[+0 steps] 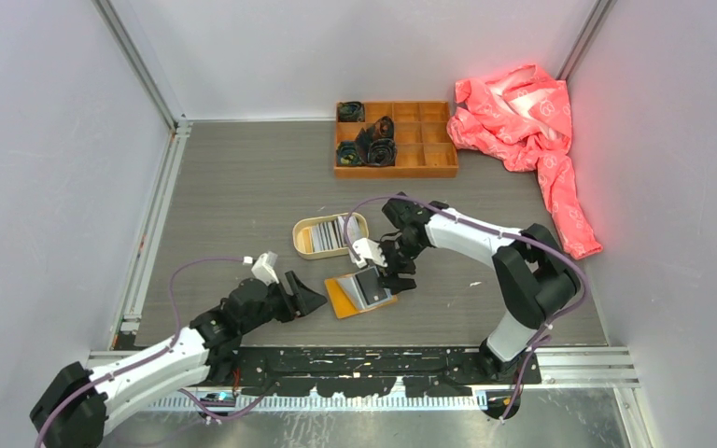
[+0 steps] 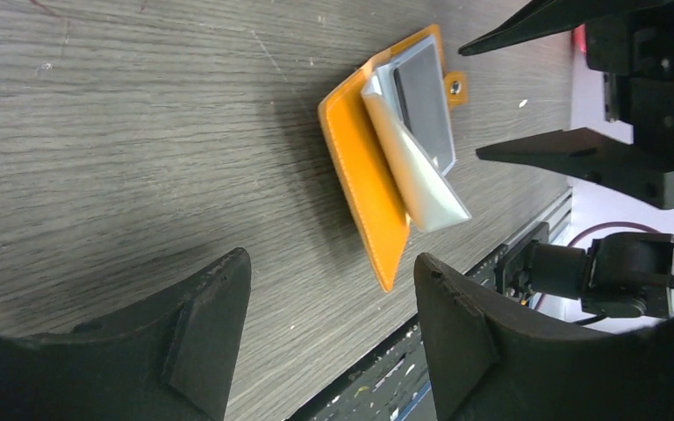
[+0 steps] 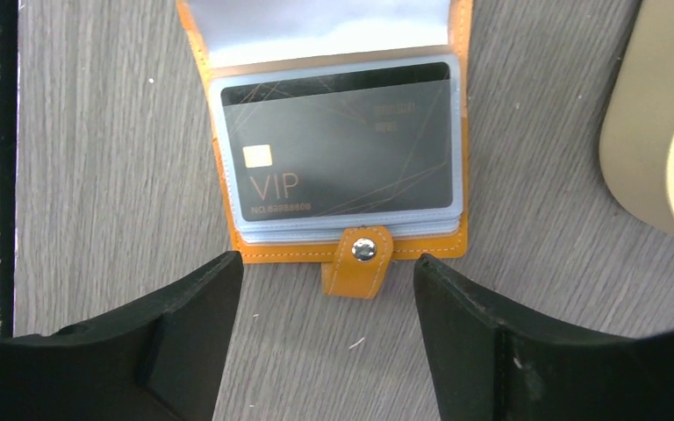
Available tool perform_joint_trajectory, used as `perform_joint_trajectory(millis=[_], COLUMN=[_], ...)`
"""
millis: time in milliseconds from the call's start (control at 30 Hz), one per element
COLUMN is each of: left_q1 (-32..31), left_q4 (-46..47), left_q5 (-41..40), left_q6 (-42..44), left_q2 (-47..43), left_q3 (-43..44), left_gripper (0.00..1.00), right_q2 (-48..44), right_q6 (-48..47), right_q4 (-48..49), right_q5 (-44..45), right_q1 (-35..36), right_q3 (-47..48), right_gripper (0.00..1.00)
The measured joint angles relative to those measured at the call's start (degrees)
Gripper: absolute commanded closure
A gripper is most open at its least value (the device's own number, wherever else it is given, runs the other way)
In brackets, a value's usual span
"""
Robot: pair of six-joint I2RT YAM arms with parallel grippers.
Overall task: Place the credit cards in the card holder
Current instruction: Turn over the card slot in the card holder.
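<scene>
Spread wide and pinching nothing, the right gripper (image 3: 325, 263) hangs low over the card holder (image 3: 268, 251). Its snap tab (image 3: 362, 256) lies between the two fingertips, and the open body reaches ahead of them. One dark card (image 3: 342, 149) marked VIP already sits under the top clear sleeve, square to its edges. Off the right finger's outer side curves the wall of the tan tray (image 3: 645, 132), near the holder but not touching it; the top view shows the remaining credit cards (image 1: 336, 233) stacked inside. The left gripper (image 2: 332, 263) likewise has its fingers apart and empty, with the holder ahead of them and its sleeves fanned up off the orange cover. The step in hand looks like working on the holder. Done well, the right fingers would close at the holder and steady it. The left fingers could meanwhile press the cover flat so that the fanned sleeves do not slide. Which side each sleeve opens on cannot be told. Far beyond both sets of fingers sit the compartment box (image 1: 429, 154) and a pink cloth (image 1: 523, 117), which probably play no part.
</scene>
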Motion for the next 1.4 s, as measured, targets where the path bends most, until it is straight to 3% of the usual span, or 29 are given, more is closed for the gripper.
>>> perform_joint_trajectory(millis=[533,867,1000,1233,1400], left_q1=[0.0,0.0,0.0,0.0,-1.81], left_q4=[6.34,6.69,5.75,1.97,2.01], left_q5=[0.96,2.01,2.19,2.64,3.08], left_q6=[0.72,1.7,2.16,3.56,3.78], left_q2=[12.66,14.91,13.73,8.09,9.66], left_q3=[4.52,6.25,7.32,10.78,13.46], left_gripper=[0.33,0.39,0.42,0.46,0.46], right_q2=[2.78,1.44,-0.42,-4.15,-4.48], right_q6=[2.82,1.53,1.49,1.64,1.6], right_q4=[2.58,2.99,3.04,3.19,2.93], right_q5=[4.37,4.83,4.52,0.48,-1.44], right_q1=[1.68,1.86,1.36,-1.03,-1.88], right_q3=[1.73,-0.98,-1.79,-3.06,-3.1], right_gripper=[0.49,0.71,0.85,0.87,0.84])
